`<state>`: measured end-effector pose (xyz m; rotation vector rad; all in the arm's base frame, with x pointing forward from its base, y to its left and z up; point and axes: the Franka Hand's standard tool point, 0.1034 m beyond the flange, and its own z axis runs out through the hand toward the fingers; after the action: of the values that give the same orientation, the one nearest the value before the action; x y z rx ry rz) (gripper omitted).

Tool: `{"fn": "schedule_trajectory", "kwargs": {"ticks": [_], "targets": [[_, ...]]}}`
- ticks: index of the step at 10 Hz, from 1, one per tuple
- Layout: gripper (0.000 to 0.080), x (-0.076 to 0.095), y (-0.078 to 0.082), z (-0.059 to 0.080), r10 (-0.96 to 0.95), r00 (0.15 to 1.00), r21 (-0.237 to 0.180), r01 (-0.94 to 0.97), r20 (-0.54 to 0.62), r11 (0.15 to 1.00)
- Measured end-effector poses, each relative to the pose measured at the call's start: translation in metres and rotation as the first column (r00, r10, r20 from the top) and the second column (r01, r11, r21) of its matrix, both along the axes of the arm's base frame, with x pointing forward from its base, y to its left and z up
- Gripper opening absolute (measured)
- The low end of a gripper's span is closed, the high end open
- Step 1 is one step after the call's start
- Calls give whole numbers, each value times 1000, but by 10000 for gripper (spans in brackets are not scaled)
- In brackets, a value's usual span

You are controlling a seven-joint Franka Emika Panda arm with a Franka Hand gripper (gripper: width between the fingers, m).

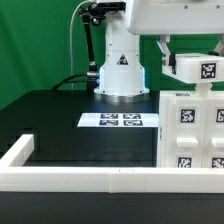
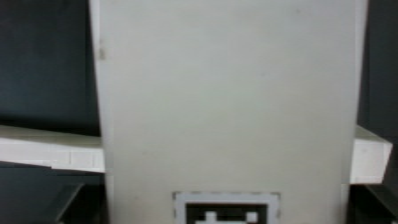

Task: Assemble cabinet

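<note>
The claw point(image 1: 186, 62) hangs at the exterior view's upper right, closed on a small white tagged block point(image 1: 200, 70). One dark finger shows against the side of the block that faces the exterior view's left, and the other finger is hidden.

The cabinet point(image 1: 190, 135), a large white box with black-and-white marker tags on its front, stands on the black desk point(image 1: 60, 115) at the exterior view's right. It is directly beneath the claw, and the held block sits just over its top. The cabinet's front lower edge is close to the white border rail point(image 1: 80, 178).

The marker board point(image 1: 120, 120) lies flat on the desk to the exterior view's left of the cabinet, in front of the arm's white base point(image 1: 120, 70).

In the wrist view a broad white face point(image 2: 222, 100) with a tag point(image 2: 231, 212) at one end fills the middle. Whether it belongs to the block or the cabinet cannot be told. The rail point(image 2: 39, 148) shows behind it.
</note>
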<state>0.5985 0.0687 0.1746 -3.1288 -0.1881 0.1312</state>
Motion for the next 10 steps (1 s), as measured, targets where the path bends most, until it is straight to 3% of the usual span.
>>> {"fn": "schedule_trajectory", "kwargs": {"ticks": [3,6,10], "targets": [[561,0,0,0,0,1000,0,0,1,1000],[561,3,16,0,-14,1000,1,14,6,1000],[561,7,20,1,-15,1000,2,15,19,1000]]}}
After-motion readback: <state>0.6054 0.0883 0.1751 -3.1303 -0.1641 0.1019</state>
